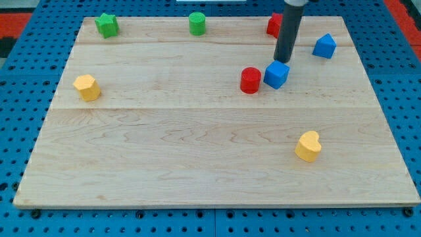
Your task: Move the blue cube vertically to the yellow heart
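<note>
You have no jaws, only my tip (283, 61) touching the blue cube (277, 74) from the view's top; push step in hand; next, drive it down and slightly right toward the yellow heart (308, 146), clear of the red cylinder (250, 80).

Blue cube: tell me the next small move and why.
Probably a short push toward the view's bottom, angled slightly right. My tip sits just above the blue cube, on its far side, and the yellow heart lies below and a little right. The red cylinder beside the cube stays out of that path.
</note>
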Robot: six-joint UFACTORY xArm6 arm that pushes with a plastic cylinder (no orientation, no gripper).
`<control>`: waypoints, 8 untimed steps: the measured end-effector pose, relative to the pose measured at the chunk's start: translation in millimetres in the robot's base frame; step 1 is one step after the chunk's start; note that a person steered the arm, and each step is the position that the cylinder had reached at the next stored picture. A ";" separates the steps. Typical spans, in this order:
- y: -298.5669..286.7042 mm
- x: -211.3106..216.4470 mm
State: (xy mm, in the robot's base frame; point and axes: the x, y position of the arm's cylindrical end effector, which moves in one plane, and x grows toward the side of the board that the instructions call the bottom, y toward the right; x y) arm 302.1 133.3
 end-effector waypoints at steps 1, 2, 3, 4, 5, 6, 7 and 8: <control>-35.8 -0.2; -11.5 38.9; -33.7 49.3; -50.4 53.1; 15.6 79.0; 36.1 78.8; 43.6 63.8; 149.1 72.0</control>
State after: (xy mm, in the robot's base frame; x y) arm 374.2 282.4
